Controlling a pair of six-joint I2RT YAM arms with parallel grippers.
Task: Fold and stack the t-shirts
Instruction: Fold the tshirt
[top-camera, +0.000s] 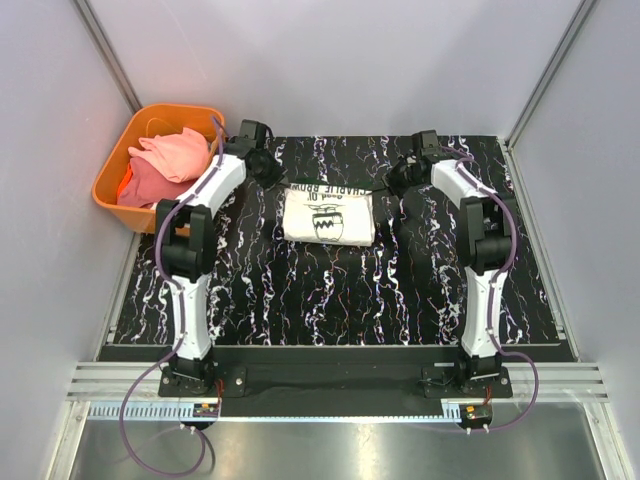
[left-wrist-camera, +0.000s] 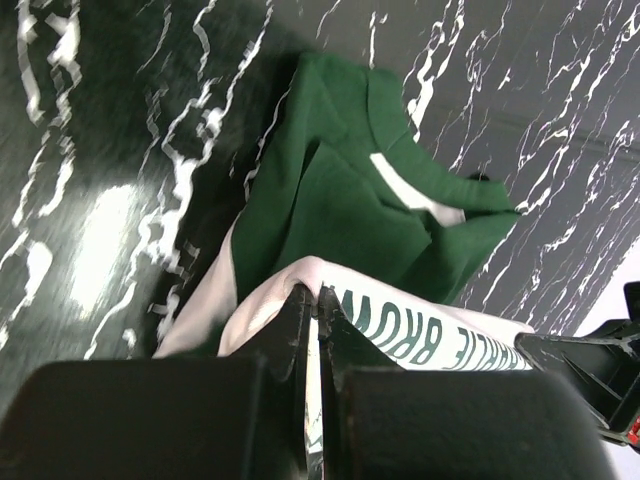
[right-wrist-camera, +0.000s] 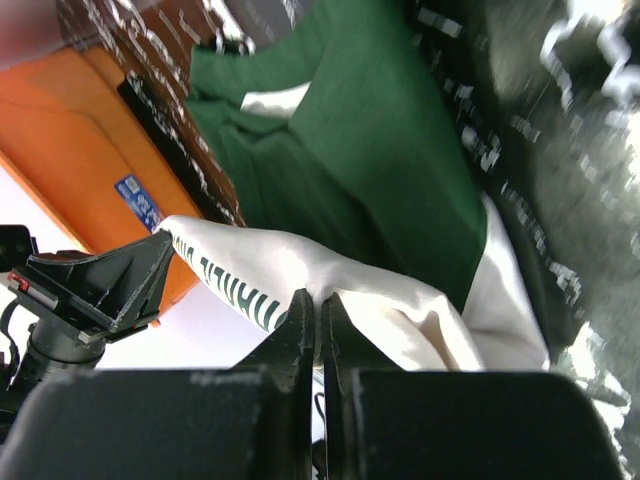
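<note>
The cream t-shirt (top-camera: 328, 216) with dark green sleeves and collar, a black cartoon face and lettering lies partly folded at the back middle of the table. My left gripper (top-camera: 266, 166) is shut on a cream fold of it (left-wrist-camera: 330, 300), lifted above the green part (left-wrist-camera: 340, 200). My right gripper (top-camera: 398, 177) is shut on the shirt's other side (right-wrist-camera: 330, 270); the cream cloth drapes from the jaws over the green cloth (right-wrist-camera: 400, 140). Pink and coral t-shirts (top-camera: 170, 162) lie heaped in an orange bin (top-camera: 112, 180).
The black marbled mat (top-camera: 330, 300) covers the table. The orange bin stands off its back left corner and shows in the right wrist view (right-wrist-camera: 60, 150). Grey walls (top-camera: 320, 60) close in the back and sides.
</note>
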